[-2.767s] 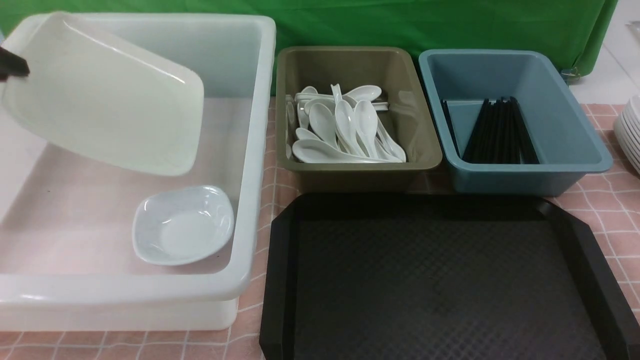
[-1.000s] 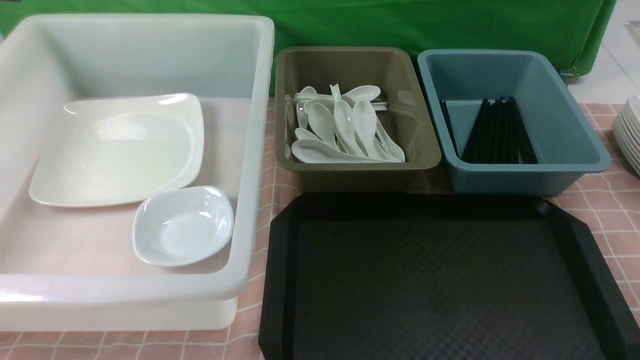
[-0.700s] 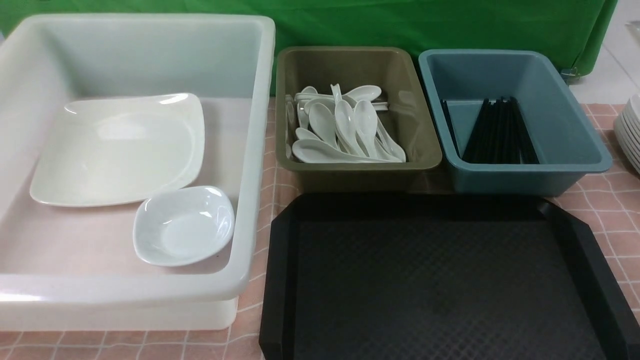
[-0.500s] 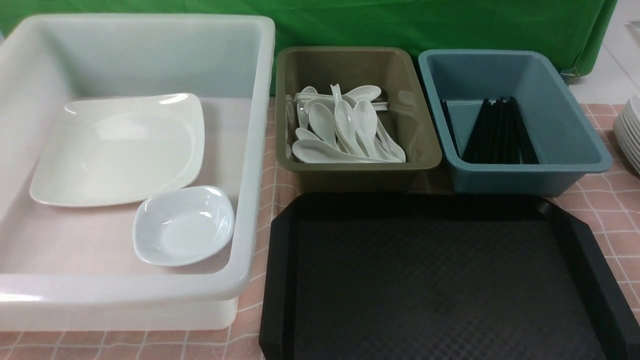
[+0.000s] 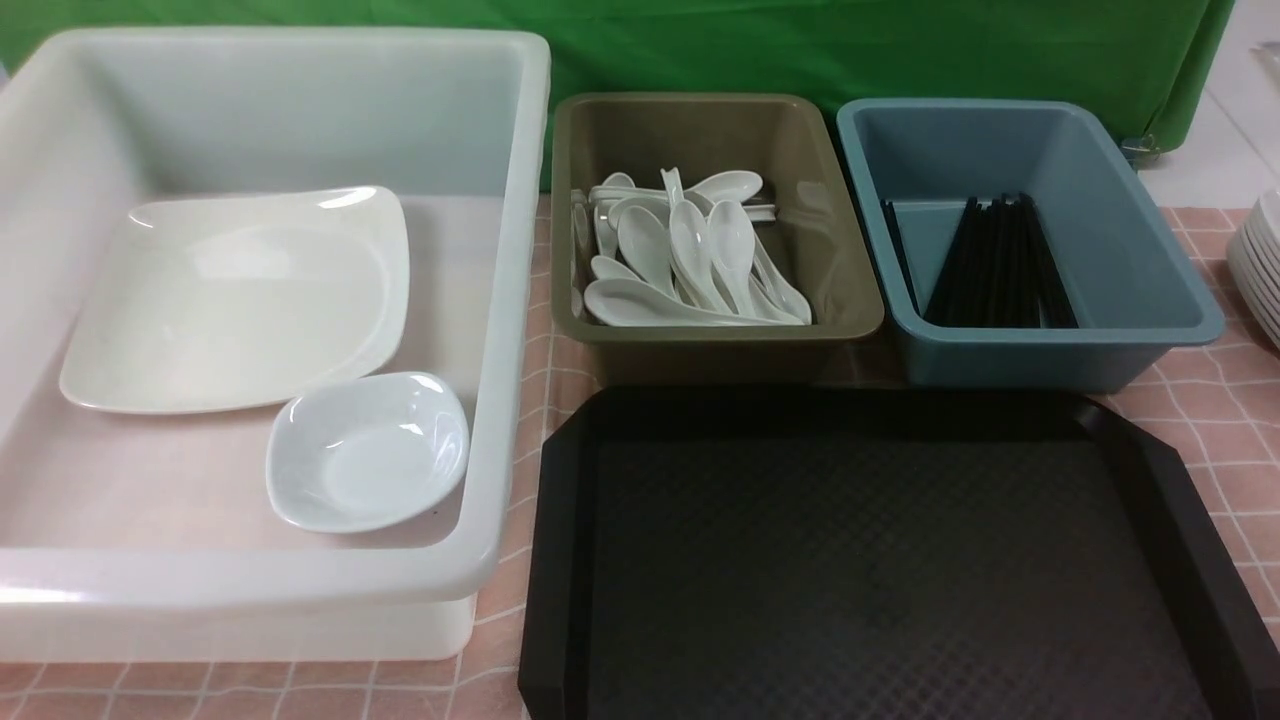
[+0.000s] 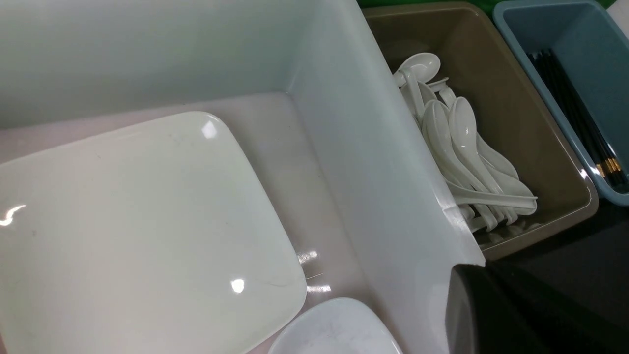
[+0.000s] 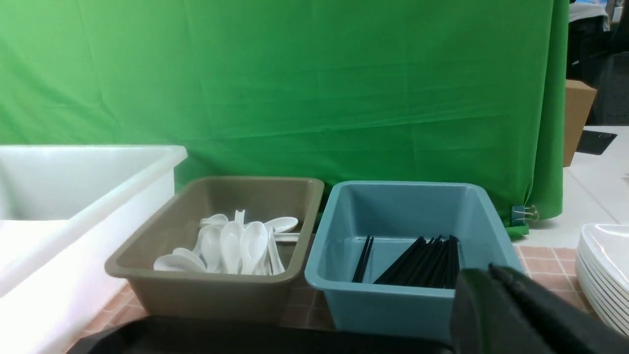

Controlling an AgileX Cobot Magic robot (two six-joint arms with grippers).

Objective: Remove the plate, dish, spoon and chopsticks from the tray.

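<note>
The large glossy white rounded-square plate (image 5: 235, 297) lies flat in the big translucent white tub (image 5: 500, 330), the small bluish-white dish (image 5: 367, 450) just beside its near corner. The black diamond-textured tray (image 5: 880, 560) sits bare on the desk. Left end effector (image 6: 496, 309) closed, holding nothing; right end effector (image 7: 511, 314): nearly closed, holding nothing.

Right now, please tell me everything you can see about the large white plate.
The plate is a glossy white rounded square, shallow, apparently ceramic or melamine. It lies face up on the floor of the white tub, toward its far left. Its near corner meets the small dish, possibly overlapping. Nothing lies on it and no hand touches it.
</note>
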